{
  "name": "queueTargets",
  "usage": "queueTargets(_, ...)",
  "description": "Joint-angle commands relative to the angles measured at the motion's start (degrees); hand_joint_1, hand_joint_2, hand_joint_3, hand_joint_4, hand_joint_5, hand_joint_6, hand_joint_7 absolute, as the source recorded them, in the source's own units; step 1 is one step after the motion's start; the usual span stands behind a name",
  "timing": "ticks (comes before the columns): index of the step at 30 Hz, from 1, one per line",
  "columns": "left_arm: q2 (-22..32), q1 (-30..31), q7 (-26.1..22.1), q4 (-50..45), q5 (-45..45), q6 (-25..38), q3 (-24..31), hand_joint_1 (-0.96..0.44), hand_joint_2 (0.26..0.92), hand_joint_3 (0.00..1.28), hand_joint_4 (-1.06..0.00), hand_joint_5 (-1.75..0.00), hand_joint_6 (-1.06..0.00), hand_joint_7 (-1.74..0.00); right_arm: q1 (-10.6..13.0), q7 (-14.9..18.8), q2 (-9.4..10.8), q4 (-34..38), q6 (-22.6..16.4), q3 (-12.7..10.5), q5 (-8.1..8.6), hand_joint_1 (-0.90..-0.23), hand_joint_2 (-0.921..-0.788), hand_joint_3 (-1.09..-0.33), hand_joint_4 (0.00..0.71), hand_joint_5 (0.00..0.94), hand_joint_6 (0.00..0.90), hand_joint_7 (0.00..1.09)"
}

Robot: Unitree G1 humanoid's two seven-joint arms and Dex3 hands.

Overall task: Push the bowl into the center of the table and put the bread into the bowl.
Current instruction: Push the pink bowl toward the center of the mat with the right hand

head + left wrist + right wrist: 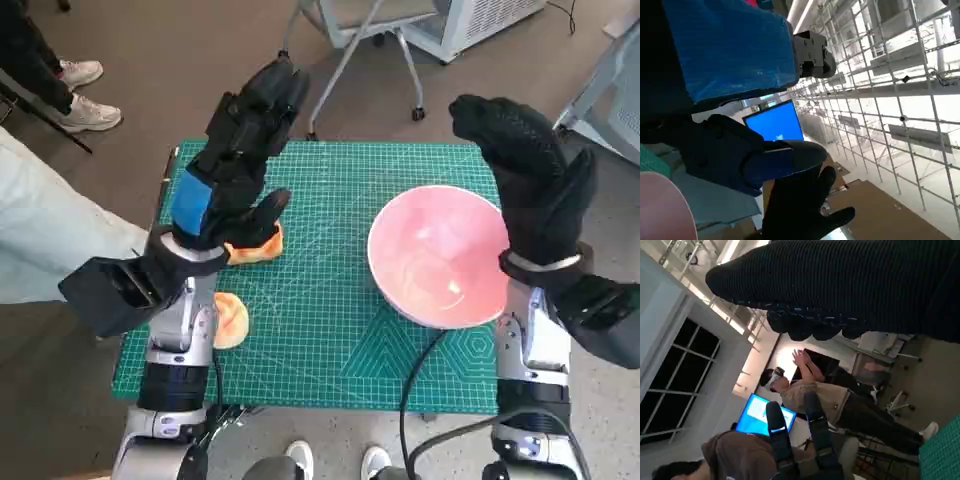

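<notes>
The pink bowl (437, 255) sits on the right half of the green mat (330, 330); its rim also shows in the left wrist view (660, 210). One orange-brown bread piece (258, 245) lies on the mat's left side, partly hidden under my left hand's thumb. A second bread piece (231, 320) lies nearer the front left. My left hand (240, 150) is raised above the mat with its fingers stretched out and holds nothing. My gloved right hand (525, 170) is raised over the bowl's right rim, fingers spread and empty.
A person's pale trouser leg (50, 240) is close to the table's left edge, and white shoes (85, 95) are on the floor beyond it. A chair base (370, 40) stands behind the table. The right wrist view shows a person (820, 395) wearing a headset.
</notes>
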Motion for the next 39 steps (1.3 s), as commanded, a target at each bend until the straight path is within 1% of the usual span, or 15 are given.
queueTargets(1,0.04,0.6,0.45,-0.04,0.65,-0.76,0.04,-0.59,0.921,0.55,-0.07,0.0,0.0,-0.41,0.06,0.44,-0.35,0.66,0.91,0.3,-0.13,-0.656,-0.921,-0.726,0.18,0.0,0.069,0.5)
queueTargets(12,0.14,0.84,0.9,-0.31,0.9,-0.67,0.0,-0.59,0.921,0.55,-0.07,0.0,0.0,-0.41,0.15,0.26,-0.4,-0.04,1.62,0.6,-0.44,-0.66,-0.921,-0.729,0.178,0.0,0.058,0.52)
queueTargets(14,0.16,0.89,0.97,-0.35,0.96,-0.69,0.0,-0.58,0.921,0.55,-0.07,0.0,0.0,-0.41,0.14,0.25,-0.41,-0.09,1.71,0.65,-0.47,-0.66,-0.921,-0.731,0.176,0.002,0.044,0.54)
queueTargets(19,0.12,1.16,1.04,-0.67,0.91,-0.64,-0.09,-0.58,0.921,0.55,-0.07,0.0,0.0,-0.41,0.21,0.39,-0.52,-0.33,2.06,0.64,-0.25,-0.656,-0.921,-0.733,0.173,0.003,0.03,0.57)
queueTargets(39,-0.08,1.76,0.88,-1.0,0.65,-1.03,-0.18,-0.58,0.921,0.54,-0.07,0.0,0.0,-0.41,0.6,0.94,-0.54,-0.78,2.83,0.49,0.22,-0.651,-0.921,-0.733,0.18,0.005,0.02,0.59)
